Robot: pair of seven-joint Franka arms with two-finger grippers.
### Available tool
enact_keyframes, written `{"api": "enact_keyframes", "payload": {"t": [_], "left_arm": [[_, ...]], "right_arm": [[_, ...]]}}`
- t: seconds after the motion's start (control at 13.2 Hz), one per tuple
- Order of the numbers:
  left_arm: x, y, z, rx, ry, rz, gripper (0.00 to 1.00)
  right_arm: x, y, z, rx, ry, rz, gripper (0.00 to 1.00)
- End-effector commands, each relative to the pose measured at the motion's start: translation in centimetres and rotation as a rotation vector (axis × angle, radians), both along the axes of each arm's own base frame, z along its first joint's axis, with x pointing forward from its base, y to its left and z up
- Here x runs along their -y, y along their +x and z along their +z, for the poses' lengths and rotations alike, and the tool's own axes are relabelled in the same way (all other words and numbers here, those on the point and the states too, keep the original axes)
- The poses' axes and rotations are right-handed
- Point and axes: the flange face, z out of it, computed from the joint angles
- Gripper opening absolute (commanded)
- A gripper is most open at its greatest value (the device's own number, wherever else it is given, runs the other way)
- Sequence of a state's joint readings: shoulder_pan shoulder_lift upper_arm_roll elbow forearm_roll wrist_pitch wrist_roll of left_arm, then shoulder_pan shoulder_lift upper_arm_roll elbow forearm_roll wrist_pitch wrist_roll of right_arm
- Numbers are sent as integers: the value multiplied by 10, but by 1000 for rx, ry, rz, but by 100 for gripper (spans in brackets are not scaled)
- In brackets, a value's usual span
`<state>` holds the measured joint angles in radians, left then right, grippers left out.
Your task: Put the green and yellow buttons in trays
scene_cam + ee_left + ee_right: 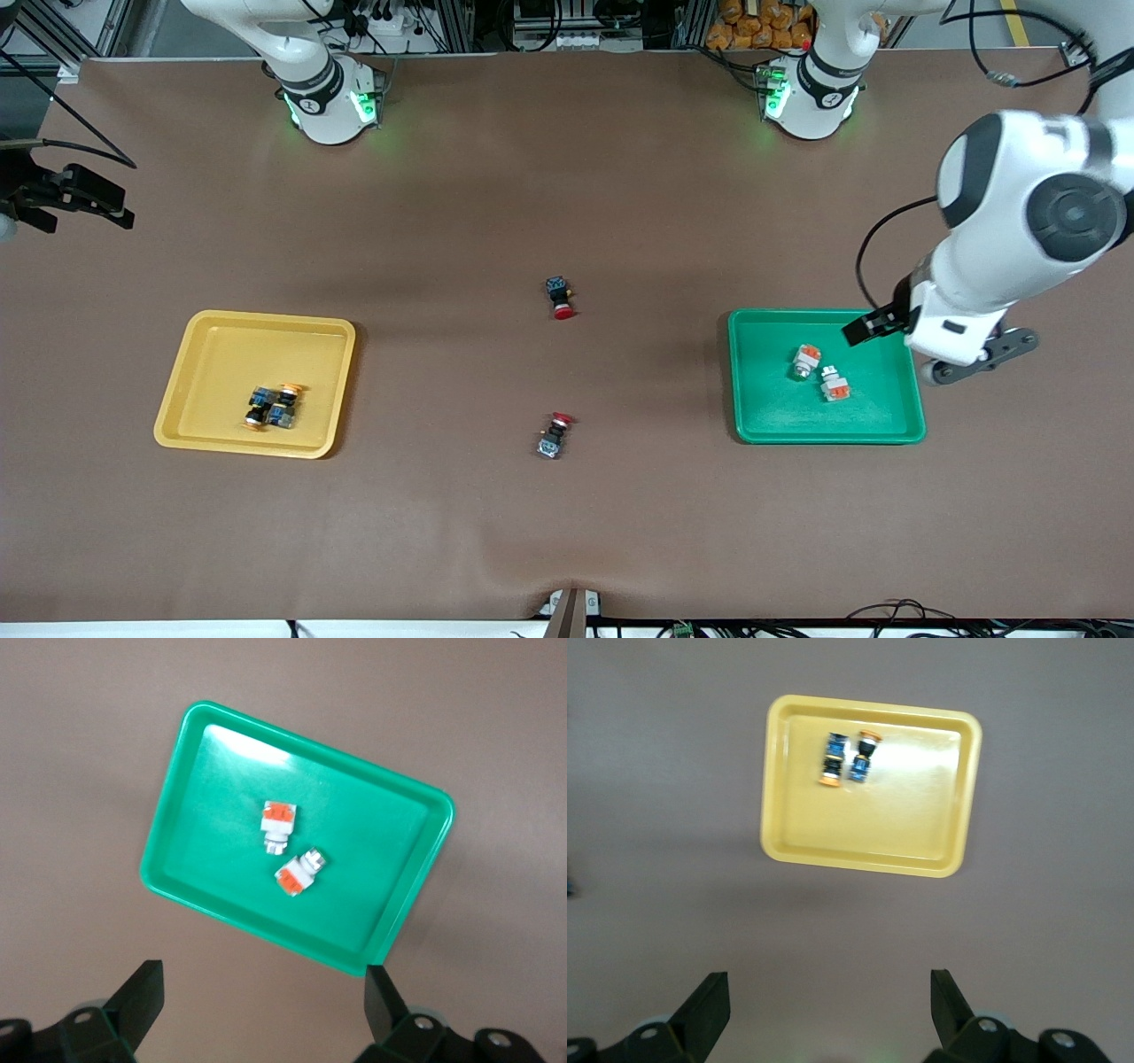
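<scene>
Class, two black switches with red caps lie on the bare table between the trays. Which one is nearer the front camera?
The red-capped switch lying lower in the front view; the other red-capped switch lies nearer the robots' bases.

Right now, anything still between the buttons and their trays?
Nothing visible. Both orange-yellow buttons already lie in the yellow tray, both silver-white buttons in the green tray. Left tool and right tool are open, empty.
</scene>
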<state>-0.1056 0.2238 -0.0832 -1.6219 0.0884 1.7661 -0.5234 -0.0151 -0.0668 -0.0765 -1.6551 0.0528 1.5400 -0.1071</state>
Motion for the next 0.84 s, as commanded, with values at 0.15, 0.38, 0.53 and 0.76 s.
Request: {"api": "enact_keyframes", "payload": {"t": [0.15,0.38,0.53,0.76], "left_arm": [[-35,-23,66,16,-11,-179,100],[-52,-46,105,68,-19,-251,100],[-53,-63,119,86,-15,-262,100],[-55,-68,128,80,-28,-262,100]], "right_arm": [[7,-1,22,27,-4,-34,100],[2,-6,25,-14,-15,-21,100],[-4,-5,22,-21,-32,-7,100],[-7,-7,19,-50,-30,1,100]]}}
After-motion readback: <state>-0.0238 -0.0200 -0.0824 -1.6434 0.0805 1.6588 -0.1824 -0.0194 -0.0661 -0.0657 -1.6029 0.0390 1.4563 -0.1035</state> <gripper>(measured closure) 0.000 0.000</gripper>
